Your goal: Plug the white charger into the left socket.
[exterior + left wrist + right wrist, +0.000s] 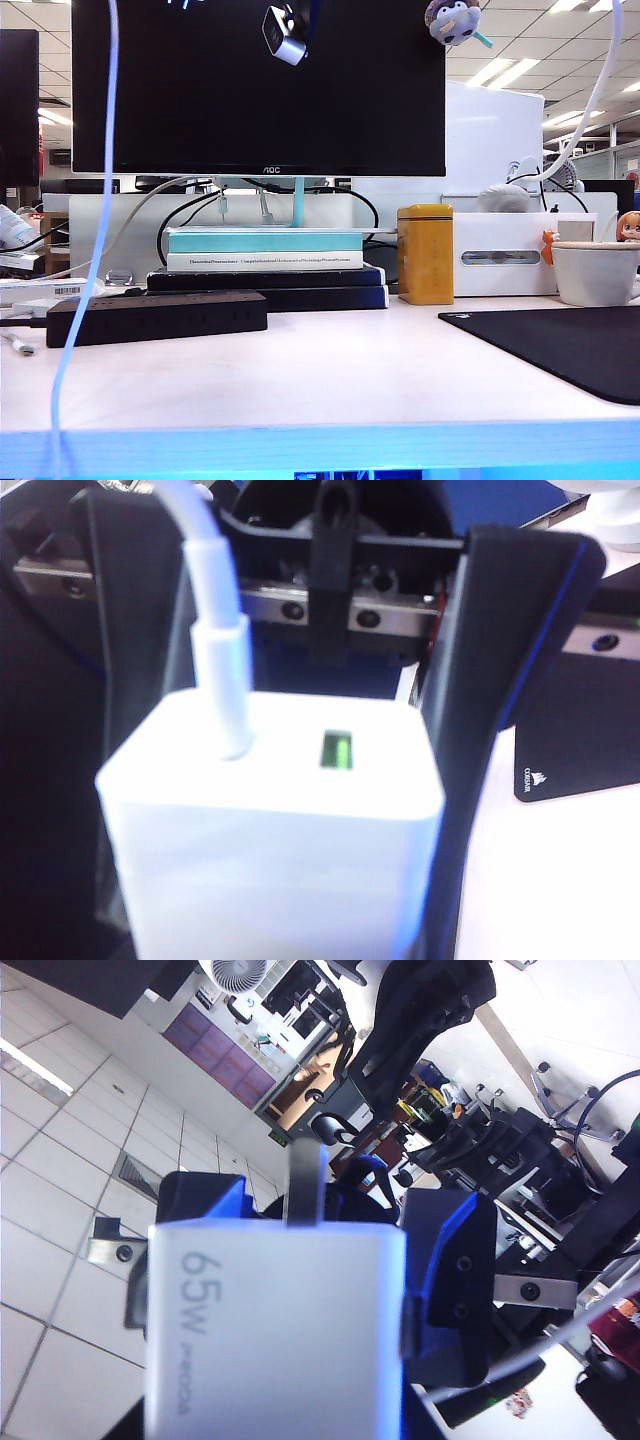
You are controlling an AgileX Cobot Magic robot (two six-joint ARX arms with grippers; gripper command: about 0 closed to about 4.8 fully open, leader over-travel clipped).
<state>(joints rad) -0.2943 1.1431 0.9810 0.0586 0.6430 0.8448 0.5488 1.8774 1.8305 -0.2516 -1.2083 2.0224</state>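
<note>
Left pincer (290, 780) and right pincer (290, 1290) clamp the white charger (270, 820).

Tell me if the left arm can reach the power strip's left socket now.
Probably yes. The power strip lies bare on the table's left, nothing on it. The left gripper, shut on the white charger, is outside the exterior view, as is the right gripper, also shut on a 65W charger.

Left pincer (290, 810) clamps white charger (275, 820), cable (215, 630) attached.
</note>
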